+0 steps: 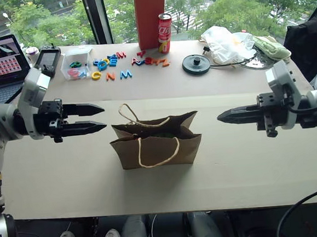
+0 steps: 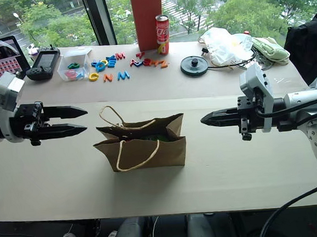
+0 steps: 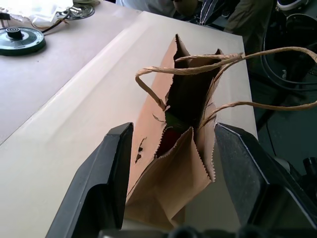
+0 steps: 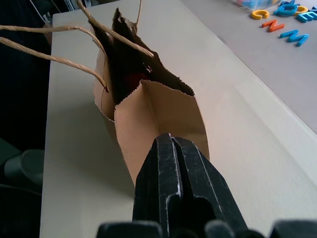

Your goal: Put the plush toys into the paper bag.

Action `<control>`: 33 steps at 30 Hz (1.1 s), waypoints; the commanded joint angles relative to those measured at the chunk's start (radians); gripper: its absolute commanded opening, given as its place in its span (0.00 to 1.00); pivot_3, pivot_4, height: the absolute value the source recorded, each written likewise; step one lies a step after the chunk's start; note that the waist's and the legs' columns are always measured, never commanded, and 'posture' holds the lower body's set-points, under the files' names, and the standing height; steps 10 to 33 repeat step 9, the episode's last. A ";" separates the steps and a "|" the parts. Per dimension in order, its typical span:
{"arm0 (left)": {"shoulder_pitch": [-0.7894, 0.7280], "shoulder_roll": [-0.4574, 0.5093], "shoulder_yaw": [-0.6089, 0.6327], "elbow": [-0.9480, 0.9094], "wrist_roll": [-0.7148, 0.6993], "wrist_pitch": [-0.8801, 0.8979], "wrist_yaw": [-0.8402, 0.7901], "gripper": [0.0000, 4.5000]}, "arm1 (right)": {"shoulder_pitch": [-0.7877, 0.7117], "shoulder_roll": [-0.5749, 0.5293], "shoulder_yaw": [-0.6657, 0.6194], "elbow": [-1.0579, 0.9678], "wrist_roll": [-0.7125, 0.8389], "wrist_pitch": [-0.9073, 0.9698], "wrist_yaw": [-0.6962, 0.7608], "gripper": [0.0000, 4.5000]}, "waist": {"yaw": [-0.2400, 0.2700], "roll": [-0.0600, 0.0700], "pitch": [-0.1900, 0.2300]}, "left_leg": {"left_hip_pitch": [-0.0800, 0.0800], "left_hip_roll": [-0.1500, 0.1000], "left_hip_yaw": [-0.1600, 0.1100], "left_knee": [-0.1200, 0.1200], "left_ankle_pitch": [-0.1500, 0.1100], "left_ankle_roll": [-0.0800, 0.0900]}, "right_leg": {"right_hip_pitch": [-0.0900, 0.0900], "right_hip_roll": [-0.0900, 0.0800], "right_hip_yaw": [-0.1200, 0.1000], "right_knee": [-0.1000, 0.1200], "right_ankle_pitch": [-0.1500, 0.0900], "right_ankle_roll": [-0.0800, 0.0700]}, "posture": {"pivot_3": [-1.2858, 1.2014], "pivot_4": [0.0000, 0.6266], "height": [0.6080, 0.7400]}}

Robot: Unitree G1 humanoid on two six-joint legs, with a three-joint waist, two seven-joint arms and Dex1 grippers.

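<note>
The brown paper bag stands upright and open in the middle of the table, its cord handles looping over the front and back. Down its mouth, the left wrist view shows a bit of the lime-green plush toy with the red one beside it. The red toy also shows in the right wrist view. My left gripper hovers open and empty just left of the bag, pointing at it. My right gripper hangs shut and empty to the bag's right, also pointing at it.
Along the back of the table stand a tall red box, a soda can, plastic letters, a clear tub, a black disc, a white plastic bag and a pale green mitt. A laptop sits at far left.
</note>
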 commanded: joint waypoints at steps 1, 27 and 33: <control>-0.013 0.006 0.023 -0.028 -0.023 0.006 0.007 0.62 | -0.025 -0.002 -0.010 -0.011 0.014 -0.023 0.007 0.00 | 0.000 0.000 0.000 | 0.000 0.000 0.000 0.000 0.000 0.000 | 0.000 0.000 0.000 0.000 0.000 0.000 | 0.52 0.24 0.99; -0.008 0.001 0.027 -0.024 -0.033 -0.001 0.009 0.62 | -0.027 -0.003 -0.004 -0.012 0.017 -0.026 0.009 0.00 | 0.002 0.000 0.000 | 0.000 0.000 0.000 0.000 0.000 0.000 | 0.000 0.000 0.000 0.000 0.000 0.000 | 0.52 0.24 0.99; -0.008 0.001 0.027 -0.024 -0.033 -0.001 0.009 0.62 | -0.027 -0.003 -0.004 -0.012 0.017 -0.026 0.009 0.00 | 0.002 0.000 0.000 | 0.000 0.000 0.000 0.000 0.000 0.000 | 0.000 0.000 0.000 0.000 0.000 0.000 | 0.52 0.24 0.99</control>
